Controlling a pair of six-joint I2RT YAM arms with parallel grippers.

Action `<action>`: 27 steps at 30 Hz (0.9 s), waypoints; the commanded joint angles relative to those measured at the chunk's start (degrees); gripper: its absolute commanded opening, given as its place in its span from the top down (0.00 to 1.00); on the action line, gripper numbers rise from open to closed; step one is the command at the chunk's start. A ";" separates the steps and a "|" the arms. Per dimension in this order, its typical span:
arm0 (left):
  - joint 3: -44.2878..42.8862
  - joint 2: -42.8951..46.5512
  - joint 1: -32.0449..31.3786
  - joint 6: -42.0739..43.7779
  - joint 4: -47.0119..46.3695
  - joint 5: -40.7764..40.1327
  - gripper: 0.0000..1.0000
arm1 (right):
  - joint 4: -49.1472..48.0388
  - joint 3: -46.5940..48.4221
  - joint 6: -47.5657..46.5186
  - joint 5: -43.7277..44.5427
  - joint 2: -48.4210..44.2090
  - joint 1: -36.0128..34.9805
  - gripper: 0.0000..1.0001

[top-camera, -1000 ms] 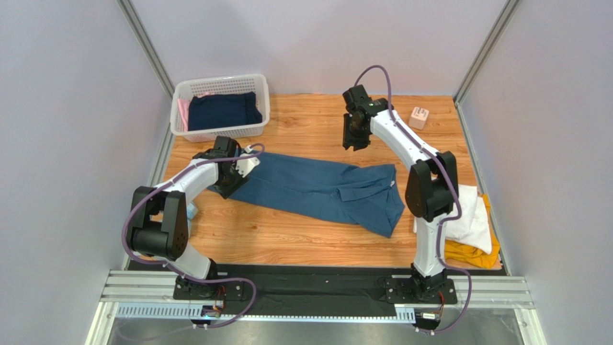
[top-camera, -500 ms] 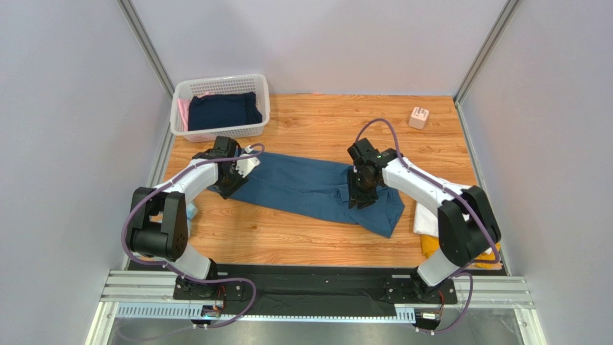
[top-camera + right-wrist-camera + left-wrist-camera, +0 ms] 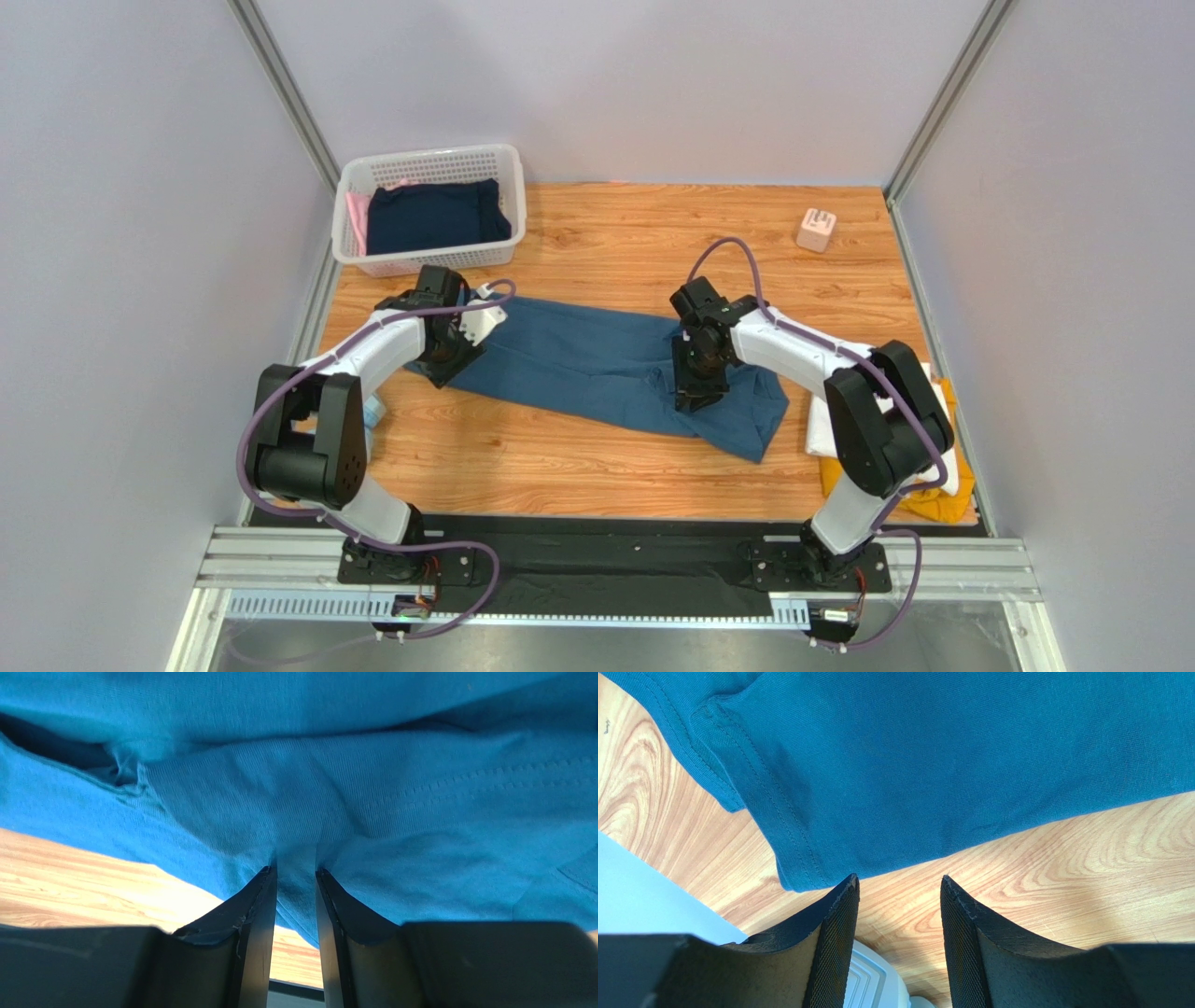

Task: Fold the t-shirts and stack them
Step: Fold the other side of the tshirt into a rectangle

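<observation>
Since R gripper [image 3: 295, 873] sits narrow on the large teal-blue cotton t-shirt [image 3: 589, 364], hold unclear, a lift could drag one layer only; L gripper [image 3: 899, 880] half-open, empty.

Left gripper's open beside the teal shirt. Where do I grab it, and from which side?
Take the stitched corner of the teal t-shirt, just ahead of the left gripper. Come in low along the tabletop, straight ahead: the cloth lies flat, so one finger probably has to slide under.
</observation>
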State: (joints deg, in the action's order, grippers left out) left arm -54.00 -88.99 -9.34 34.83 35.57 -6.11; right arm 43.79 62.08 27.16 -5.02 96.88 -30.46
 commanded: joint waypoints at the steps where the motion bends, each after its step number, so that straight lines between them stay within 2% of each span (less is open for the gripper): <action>1: -0.58 1.45 0.20 0.06 0.29 0.22 0.47 | -2.74 3.21 0.18 0.97 2.25 0.14 0.68; 10: 0.73 1.54 0.12 0.59 -0.24 0.39 0.47 | -2.49 7.08 -1.40 3.52 7.35 0.40 0.72; 18: 2.05 1.36 0.12 0.24 -1.03 0.75 0.47 | 1.82 17.00 -3.16 8.26 8.49 4.00 0.73; 27: 3.20 2.33 0.20 1.12 -1.38 0.04 0.47 | 3.05 26.67 -4.39 12.48 19.13 7.78 0.73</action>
State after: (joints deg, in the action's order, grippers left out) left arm -51.35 -88.90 -9.34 34.89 34.92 -6.13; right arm 45.82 84.55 24.10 4.21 111.37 -23.64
